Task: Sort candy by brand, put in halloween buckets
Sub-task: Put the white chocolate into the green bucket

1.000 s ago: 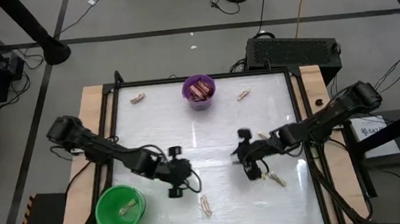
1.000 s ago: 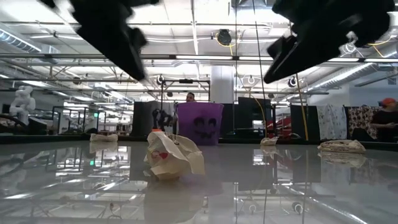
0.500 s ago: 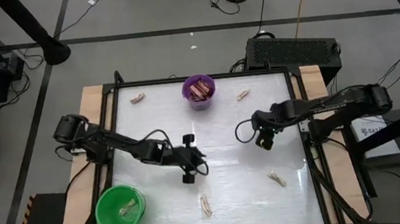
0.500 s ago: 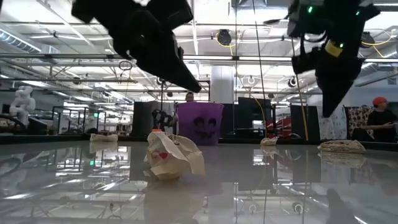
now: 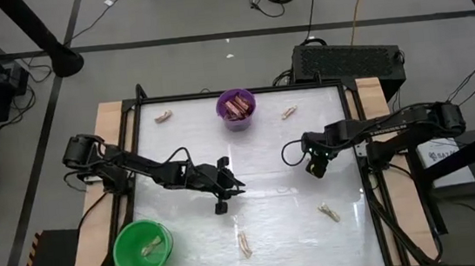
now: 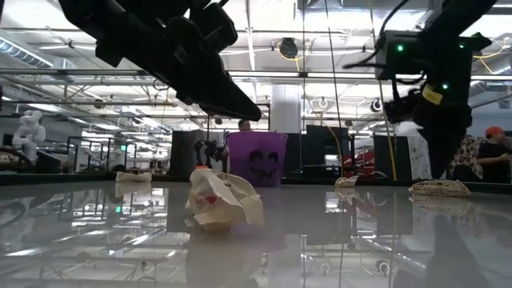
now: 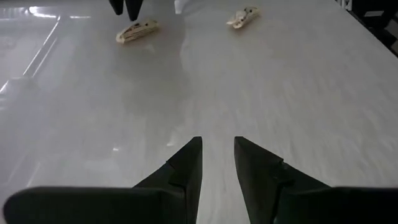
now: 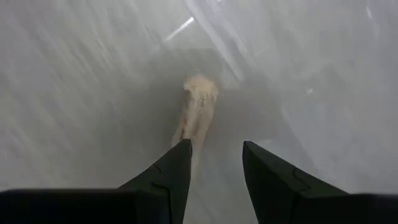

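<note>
My right gripper (image 5: 315,167) is open and points down at the table's right middle. In the right wrist view (image 8: 214,152) a cream twisted candy (image 8: 198,109) lies on the table just ahead of its fingertips. My left gripper (image 5: 224,189) hovers over the table's middle, narrowly open and holding nothing (image 7: 217,149). The purple bucket (image 5: 236,109) stands at the far edge with brown bars inside. The green bucket (image 5: 143,249) stands at the near left corner with one cream candy in it. Loose cream candies lie at far left (image 5: 163,116), far right (image 5: 289,111), near middle (image 5: 245,244) and near right (image 5: 328,212). My right gripper comes at the cream candy from above. The candy's near end (image 8: 184,134) lies close to one fingertip (image 8: 180,155), and I cannot tell whether they touch. The candy lies flat on the table.
The tabletop is glossy white with a dark raised frame (image 5: 139,151). Wooden side boards (image 5: 108,128) flank it. In the low view a crumpled cream candy (image 6: 220,200) lies in front of the purple bucket (image 6: 256,158). People stand far behind the table.
My left gripper has moved away from the green bucket, to the right and toward the far edge, out over the table's middle. My right gripper has swung from the near right area toward the far right and now stands over a cream candy, turned about on the way.
</note>
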`<state>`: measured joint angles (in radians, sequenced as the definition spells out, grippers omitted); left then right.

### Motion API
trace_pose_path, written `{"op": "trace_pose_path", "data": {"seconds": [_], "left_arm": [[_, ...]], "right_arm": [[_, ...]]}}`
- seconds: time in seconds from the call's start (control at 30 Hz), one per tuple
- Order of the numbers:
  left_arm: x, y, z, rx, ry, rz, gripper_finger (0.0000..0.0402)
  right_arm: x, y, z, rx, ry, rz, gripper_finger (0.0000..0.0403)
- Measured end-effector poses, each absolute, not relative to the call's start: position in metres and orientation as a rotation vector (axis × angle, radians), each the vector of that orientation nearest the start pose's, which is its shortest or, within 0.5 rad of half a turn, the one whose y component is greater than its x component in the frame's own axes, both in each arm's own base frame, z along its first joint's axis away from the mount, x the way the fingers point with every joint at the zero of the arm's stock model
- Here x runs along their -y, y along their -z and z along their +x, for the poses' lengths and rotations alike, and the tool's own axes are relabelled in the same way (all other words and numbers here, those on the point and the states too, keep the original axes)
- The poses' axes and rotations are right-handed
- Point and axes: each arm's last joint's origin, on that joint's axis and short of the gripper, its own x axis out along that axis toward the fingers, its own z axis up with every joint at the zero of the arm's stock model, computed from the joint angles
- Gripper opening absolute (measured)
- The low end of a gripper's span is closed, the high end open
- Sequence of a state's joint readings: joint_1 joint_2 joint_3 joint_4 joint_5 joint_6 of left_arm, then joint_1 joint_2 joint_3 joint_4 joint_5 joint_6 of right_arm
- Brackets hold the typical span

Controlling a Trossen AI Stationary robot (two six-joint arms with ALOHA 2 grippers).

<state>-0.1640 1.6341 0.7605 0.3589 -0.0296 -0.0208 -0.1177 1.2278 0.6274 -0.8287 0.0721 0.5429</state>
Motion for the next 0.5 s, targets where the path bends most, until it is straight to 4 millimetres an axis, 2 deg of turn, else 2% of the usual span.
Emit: {"op": "trace_pose_path", "data": {"seconds": [0.23,0.5], "left_arm": [[0.055,-0.17,0.32,-0.513,0.136,0.031,0.01],[0.055,-0.17,0.32,-0.513,0.136,0.032,0.01]], "right_arm": [[0.021,-0.152,0.172,-1.359,0.544,0.525,0.0137],[0.022,-0.154,0.175,-1.347,0.513,0.493,0.0118]]}}
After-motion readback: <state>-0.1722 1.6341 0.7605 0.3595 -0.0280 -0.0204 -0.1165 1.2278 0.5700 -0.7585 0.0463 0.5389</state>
